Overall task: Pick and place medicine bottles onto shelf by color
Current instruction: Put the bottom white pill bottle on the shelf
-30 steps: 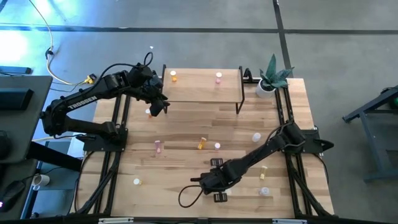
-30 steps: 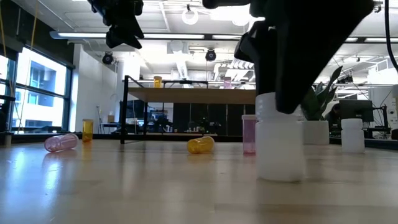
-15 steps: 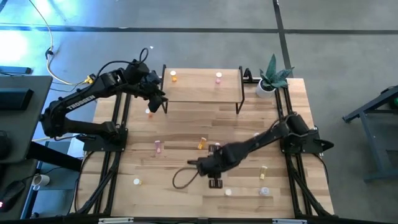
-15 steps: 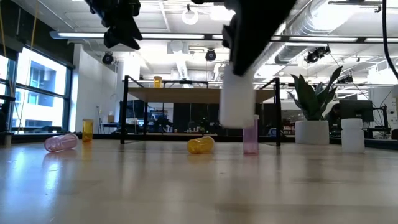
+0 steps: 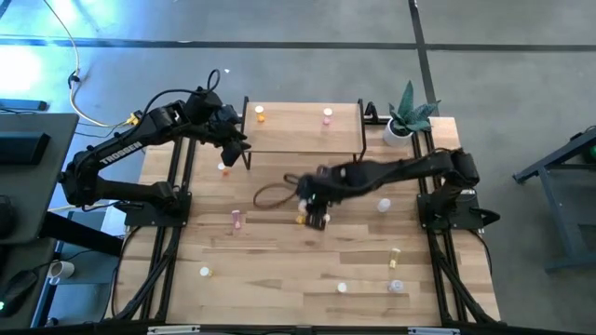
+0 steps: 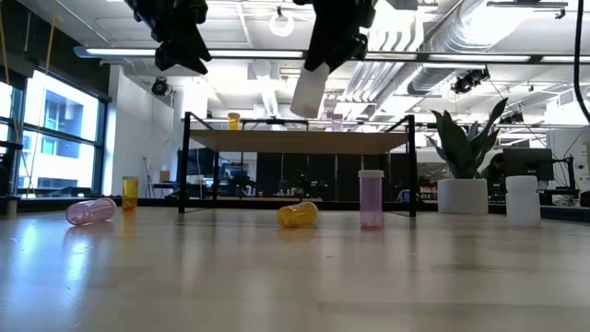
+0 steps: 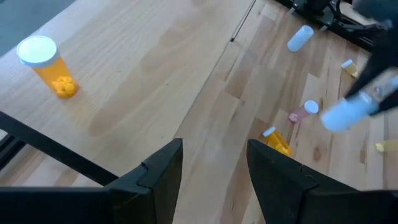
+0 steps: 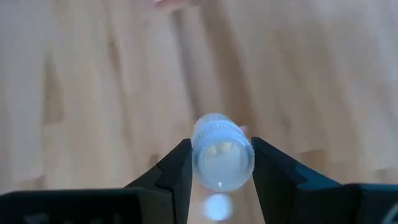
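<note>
A: Surface: wooden table (image 5: 279,279), bottles lying scattered. Step in hand?

B: Carrying. The right gripper (image 5: 307,197), mid-frame in the high view, is clasping a white bottle (image 8: 222,151) between both fingers (image 8: 177,167), cap facing the wrist camera, lifted off the table (tilted, in the low view).

A: Next move?

B: Likely calling for travel up-frame to the shelf (image 5: 303,140), to an unoccupied stretch away from the orange bottle (image 5: 260,115) and pink bottle (image 5: 328,115).

A: Left gripper (image 5: 233,154)?

B: Hanging at the shelf's left end, fingers parted, grasping nothing.

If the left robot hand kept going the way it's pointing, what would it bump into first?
Probably the bare wood of the shelf. The left gripper, open and empty, points there, with the orange bottle off to one side. Depth is hard to judge.
</note>
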You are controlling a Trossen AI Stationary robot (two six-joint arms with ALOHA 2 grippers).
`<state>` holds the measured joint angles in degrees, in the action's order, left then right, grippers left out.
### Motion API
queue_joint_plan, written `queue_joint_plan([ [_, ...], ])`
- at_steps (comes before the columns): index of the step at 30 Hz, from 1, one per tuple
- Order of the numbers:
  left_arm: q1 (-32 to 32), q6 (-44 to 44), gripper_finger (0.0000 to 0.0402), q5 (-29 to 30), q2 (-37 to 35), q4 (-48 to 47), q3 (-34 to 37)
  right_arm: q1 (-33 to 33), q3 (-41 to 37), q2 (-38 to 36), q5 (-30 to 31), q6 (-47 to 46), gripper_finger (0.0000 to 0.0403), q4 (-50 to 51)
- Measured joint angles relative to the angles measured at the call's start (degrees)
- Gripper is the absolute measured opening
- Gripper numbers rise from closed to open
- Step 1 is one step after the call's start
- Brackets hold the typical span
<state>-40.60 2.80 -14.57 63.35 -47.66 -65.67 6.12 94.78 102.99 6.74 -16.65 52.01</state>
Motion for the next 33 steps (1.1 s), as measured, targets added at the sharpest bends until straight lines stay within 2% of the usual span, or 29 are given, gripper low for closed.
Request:
queue_joint_plan([
  [9, 0.0, 0.0, 0.017, 0.0, 0.0, 1.6, 0.0, -10.1, 0.0, -6.8, 3.4, 5.1, 0.0122, 2.6],
  [20, 0.0, 1.6, 0.017, 0.0, 0.0, 1.5, 0.0, -25.5, 0.0, -14.3, 7.4, 17.6, 0.0122, 2.8],
  [28, 0.0, 3.2, 0.017, 0.2, 0.0, 1.5, 0.0, -38.0, 0.0, -15.9, 9.8, 20.8, 0.0122, 1.8],
  [33, 0.0, 3.2, 0.017, 0.2, 0.0, 1.5, 0.0, -42.6, 0.0, -15.9, 9.7, 22.5, 0.0122, 0.5],
])
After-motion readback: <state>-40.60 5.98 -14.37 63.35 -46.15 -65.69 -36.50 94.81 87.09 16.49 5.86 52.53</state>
